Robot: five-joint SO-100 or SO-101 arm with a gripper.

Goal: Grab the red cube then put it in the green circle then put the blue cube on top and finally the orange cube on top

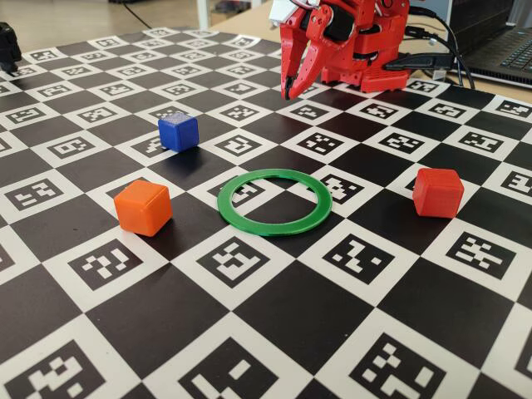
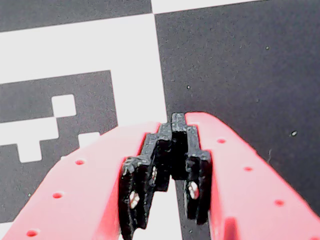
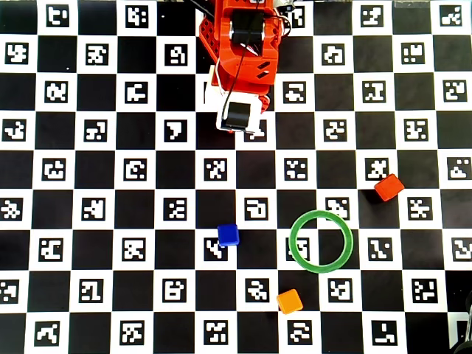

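Observation:
The red cube (image 1: 438, 192) (image 3: 389, 187) rests on the checkered mat, to the right of the green circle (image 1: 274, 229) (image 3: 293, 241) in the fixed view. That flat ring lies mid-mat and holds nothing. The blue cube (image 1: 179, 131) (image 3: 228, 235) stands behind and to the left of the ring, and the orange cube (image 1: 143, 207) (image 3: 290, 301) stands to its front left. My red gripper (image 1: 290, 90) (image 2: 178, 120) hangs at the back of the mat by the arm's base, far from all three cubes. Its black-tipped jaws are shut on nothing, pointing down at bare mat.
The marker-printed checkerboard mat (image 1: 274, 332) covers the table. The red arm base (image 1: 366, 41) stands at the back, with cables and a laptop (image 1: 507, 50) behind it to the right. A black object (image 1: 8, 46) sits at the far left edge.

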